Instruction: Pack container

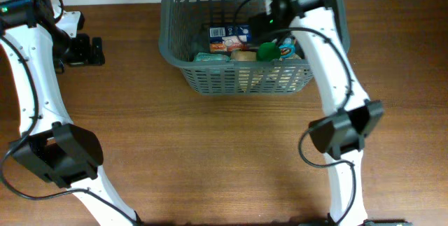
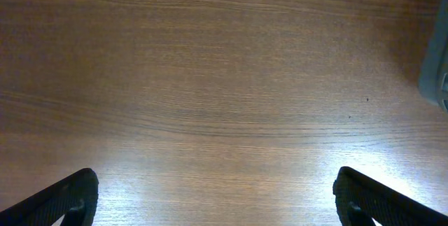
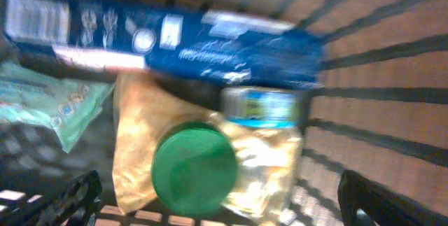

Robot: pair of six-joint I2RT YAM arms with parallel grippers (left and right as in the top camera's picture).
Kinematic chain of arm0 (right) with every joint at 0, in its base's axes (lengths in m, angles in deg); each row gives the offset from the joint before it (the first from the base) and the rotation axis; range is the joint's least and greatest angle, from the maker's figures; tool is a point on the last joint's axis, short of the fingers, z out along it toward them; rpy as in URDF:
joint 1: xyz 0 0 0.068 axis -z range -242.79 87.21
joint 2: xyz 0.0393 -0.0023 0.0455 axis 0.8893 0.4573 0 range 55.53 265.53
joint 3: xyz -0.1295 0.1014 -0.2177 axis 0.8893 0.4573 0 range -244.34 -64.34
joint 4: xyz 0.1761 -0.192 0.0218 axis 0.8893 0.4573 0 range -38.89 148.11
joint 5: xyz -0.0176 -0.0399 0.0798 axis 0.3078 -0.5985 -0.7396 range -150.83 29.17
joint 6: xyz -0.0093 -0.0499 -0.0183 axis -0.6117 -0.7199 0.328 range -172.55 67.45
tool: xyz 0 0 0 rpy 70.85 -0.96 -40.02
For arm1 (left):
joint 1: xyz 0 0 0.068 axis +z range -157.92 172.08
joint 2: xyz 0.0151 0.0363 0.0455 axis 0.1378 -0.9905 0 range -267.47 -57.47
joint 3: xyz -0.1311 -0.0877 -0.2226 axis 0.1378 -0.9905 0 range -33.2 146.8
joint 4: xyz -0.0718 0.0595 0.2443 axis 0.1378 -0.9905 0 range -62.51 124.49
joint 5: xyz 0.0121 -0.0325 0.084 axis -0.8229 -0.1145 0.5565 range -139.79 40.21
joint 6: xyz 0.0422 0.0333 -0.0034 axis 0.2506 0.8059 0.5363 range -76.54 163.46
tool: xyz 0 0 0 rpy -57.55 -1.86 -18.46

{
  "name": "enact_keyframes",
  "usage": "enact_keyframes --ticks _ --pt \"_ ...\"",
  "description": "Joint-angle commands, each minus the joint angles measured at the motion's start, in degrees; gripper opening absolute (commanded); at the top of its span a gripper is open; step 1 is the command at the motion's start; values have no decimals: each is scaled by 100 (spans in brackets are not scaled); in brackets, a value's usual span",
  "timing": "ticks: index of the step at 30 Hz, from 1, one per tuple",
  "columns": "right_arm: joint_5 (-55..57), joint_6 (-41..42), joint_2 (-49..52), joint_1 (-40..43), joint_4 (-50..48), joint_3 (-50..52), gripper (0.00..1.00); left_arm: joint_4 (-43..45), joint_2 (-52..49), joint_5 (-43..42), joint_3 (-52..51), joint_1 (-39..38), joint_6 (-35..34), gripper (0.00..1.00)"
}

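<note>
The basket (image 1: 166, 40) stood at the table's (image 1: 210, 149) far edge; inside, a jar (image 1: 267, 51) was before a box (image 1: 229, 32), a packet (image 1: 212, 57) left of it.

The large dark grey lattice-walled basket (image 1: 238, 80) stands upright at the table's (image 1: 210, 149) far middle, holding groceries (image 1: 231, 44).

Soft, even light covers the wooden counter (image 1: 224, 149) from overhead, a pale glare washes its lower part in the left wrist view, and blur smears the container (image 3: 381, 65) and a green lid (image 3: 194, 168) in the right wrist view.
</note>
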Motion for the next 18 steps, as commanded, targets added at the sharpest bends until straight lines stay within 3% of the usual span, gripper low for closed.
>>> enact_keyframes --ticks 1,11,18 --pt "774 -26 -1215 387 109 -669 99 -4 44 -63 -22 15 -74 99" --pt "997 28 -2710 2498 234 -841 99 -4 44 -63 -22 15 -74 99" --pt "-98 280 -2863 3783 479 -839 99 -4 44 -63 -22 15 -74 99"
